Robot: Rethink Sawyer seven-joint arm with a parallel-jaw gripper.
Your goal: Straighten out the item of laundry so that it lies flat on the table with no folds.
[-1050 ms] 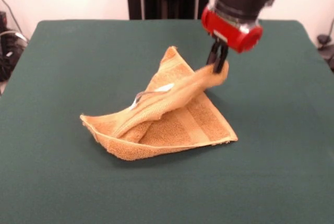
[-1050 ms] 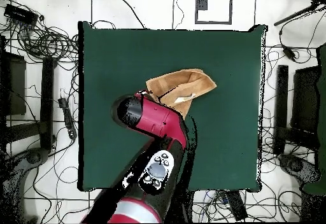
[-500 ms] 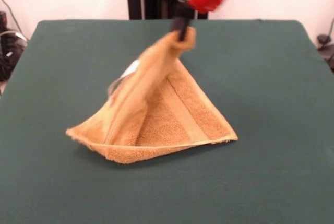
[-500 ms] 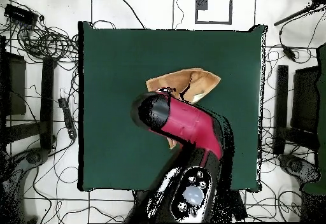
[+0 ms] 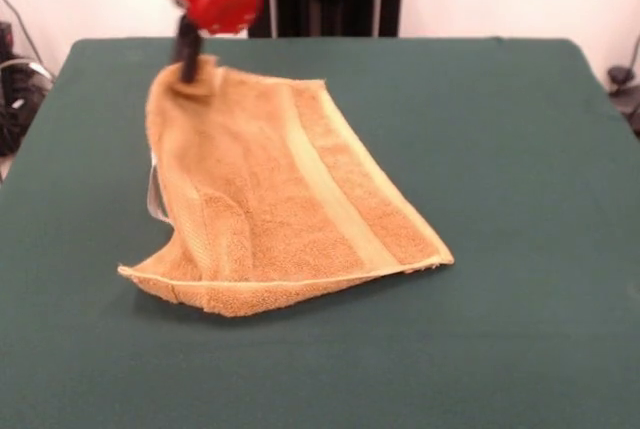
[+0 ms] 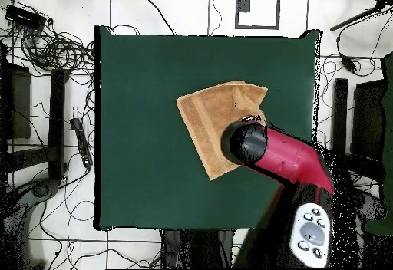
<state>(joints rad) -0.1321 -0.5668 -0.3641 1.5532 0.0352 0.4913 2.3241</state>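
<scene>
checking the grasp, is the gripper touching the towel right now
Touching. In the front view the gripper is pinched on a raised corner of the towel, which hangs from it down to the table.

Quick count: one orange-tan towel, with one pale woven band showing across it. One dark green tabletop under it. One red and black arm, carrying one end effector. That's everything on there.
</scene>
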